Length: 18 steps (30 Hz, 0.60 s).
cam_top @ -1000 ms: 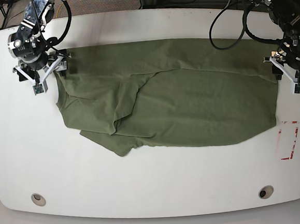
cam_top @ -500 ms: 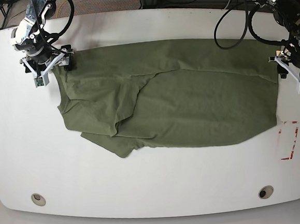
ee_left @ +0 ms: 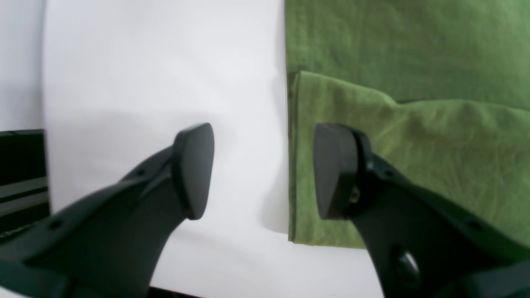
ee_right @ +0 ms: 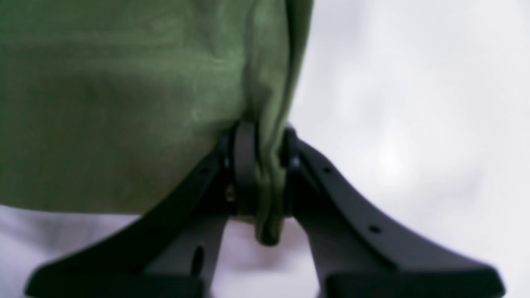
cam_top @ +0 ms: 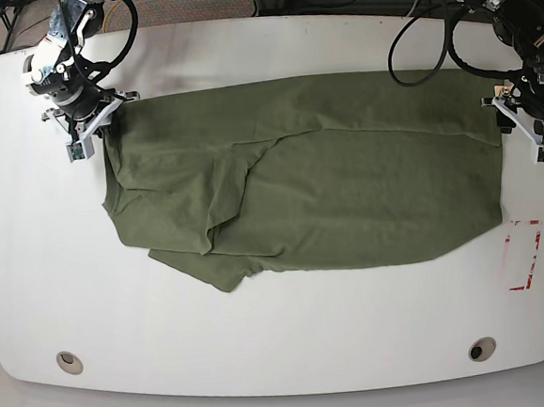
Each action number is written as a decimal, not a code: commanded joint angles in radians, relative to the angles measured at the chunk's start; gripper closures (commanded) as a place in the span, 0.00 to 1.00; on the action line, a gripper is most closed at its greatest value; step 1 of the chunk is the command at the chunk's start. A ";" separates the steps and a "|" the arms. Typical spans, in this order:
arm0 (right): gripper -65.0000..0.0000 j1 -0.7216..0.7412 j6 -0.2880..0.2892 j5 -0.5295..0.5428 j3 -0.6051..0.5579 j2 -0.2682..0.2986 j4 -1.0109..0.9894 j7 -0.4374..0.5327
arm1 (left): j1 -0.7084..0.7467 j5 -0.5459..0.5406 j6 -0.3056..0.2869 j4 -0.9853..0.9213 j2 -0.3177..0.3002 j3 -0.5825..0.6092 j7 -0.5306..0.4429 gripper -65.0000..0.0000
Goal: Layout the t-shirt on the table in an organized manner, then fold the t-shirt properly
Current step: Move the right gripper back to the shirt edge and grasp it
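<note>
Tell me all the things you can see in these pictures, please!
t-shirt: one, olive green, spread across the table's middle, rumpled at one end.
table: one, glossy white, under everything.
grommet holes: two, round, near the table's front edge.
tape rectangle: one, red and white, beside the shirt's end.
cables: several, black, along the far edge.
right gripper: one, black, pinching a shirt corner.
left gripper: one, black, open at the shirt's edge.

One olive t-shirt (cam_top: pixel 346 188), one white surface (cam_top: pixel 282 335), two end effectors, two grommet holes, one tape rectangle (cam_top: pixel 524 254)
</note>
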 commanded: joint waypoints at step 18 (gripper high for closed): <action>0.91 -0.007 -0.009 -0.046 0.009 0.006 0.002 -0.041 | 0.040 -0.003 0.002 -0.165 -0.019 0.065 -0.063 0.69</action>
